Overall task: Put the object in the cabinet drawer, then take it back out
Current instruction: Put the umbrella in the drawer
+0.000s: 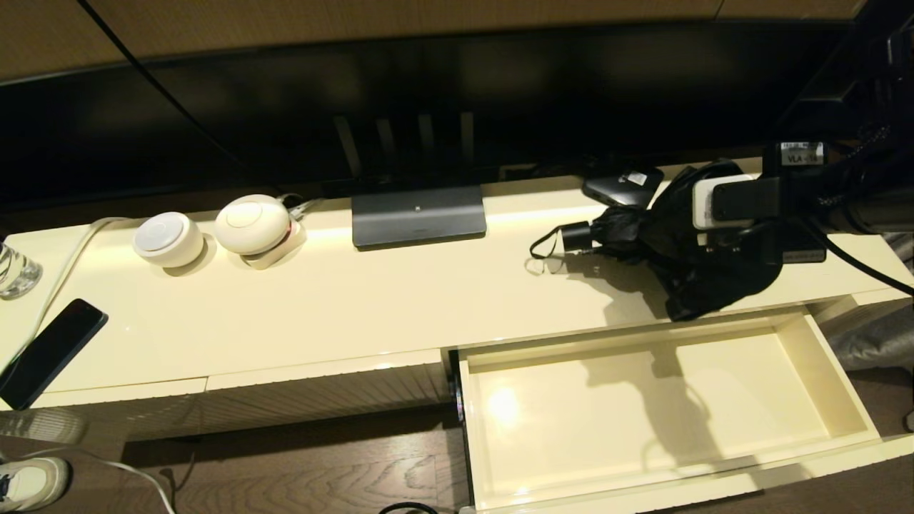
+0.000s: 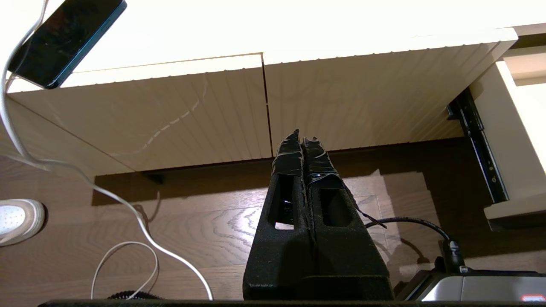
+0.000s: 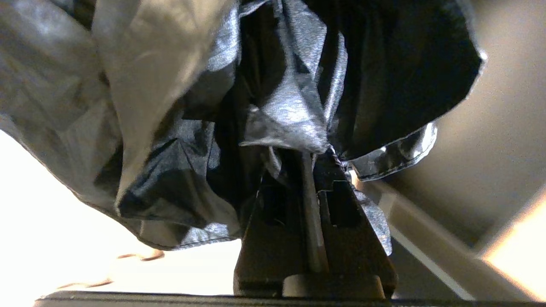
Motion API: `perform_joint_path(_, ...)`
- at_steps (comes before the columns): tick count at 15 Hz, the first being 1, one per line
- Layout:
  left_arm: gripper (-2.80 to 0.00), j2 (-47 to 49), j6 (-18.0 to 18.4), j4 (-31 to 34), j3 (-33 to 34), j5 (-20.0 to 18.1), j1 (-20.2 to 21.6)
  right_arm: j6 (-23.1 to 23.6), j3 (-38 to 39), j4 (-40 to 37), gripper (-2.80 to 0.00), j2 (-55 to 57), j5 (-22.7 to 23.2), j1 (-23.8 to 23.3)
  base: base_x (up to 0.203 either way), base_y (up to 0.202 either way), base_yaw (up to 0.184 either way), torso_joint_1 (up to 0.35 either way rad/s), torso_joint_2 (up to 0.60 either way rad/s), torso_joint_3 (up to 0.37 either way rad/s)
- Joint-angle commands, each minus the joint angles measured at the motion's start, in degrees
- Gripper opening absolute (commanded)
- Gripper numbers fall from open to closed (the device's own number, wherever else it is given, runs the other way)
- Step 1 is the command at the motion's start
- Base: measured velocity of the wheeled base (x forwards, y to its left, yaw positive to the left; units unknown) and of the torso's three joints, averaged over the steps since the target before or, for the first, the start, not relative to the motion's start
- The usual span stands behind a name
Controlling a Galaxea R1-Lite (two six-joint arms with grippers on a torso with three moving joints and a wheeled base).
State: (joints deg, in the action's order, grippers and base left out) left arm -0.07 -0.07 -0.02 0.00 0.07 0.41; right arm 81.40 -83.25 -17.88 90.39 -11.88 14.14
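Above the cream counter (image 1: 343, 314), behind the open drawer (image 1: 664, 414), the umbrella (image 1: 643, 235) lies crosswise, handle pointing left; the right tool (image 3: 313, 170), reaching steeply down from the right, clamps its fabric.

The left tool (image 2: 303, 143) hangs closed and empty before the ribbed panel (image 2: 170, 115).

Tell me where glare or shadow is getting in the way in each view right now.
Head view: a bright glare spot on the drawer floor, with the umbrella and right claw casting a shadow into it. Left wrist view: the cabinet top is washed out white above the shut left claw. Right wrist view: umbrella fabric fills the frame, with blown-out white beneath it.
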Motion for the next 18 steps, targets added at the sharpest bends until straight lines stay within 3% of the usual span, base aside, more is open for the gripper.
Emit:
perform_joint_path(1, -2.80, 0.07, -0.01, -0.05, 0.18, 0.02, 0.02, -2.94, 3.76, -2.71, -2.80, -5.52, -0.01, 1.84, 0.000, 0.000, 0.000, 0.000, 0.00, 0.000)
perform_joint_path(9, -2.80, 0.07, -0.01, 0.02, 0.18, 0.02, 0.02, -17.90, 16.98, -13.53, -2.80, -11.56, 1.92, 4.32, 0.000, 0.000, 0.000, 0.000, 0.00, 0.000)
perform_joint_path(14, -2.80, 0.07, -0.01, -0.06, 0.18, 0.02, 0.02, -18.70, 22.80, -7.48, -2.80, -6.20, 5.65, 0.45, 0.000, 0.000, 0.000, 0.000, 0.00, 0.000)
perform_joint_path(18, -2.80, 0.07, -0.01, -0.06, 0.18, 0.02, 0.02, -15.79, 25.41, 1.20, -2.80, -0.49, 8.34, -3.74, 0.000, 0.000, 0.000, 0.000, 0.00, 0.000)
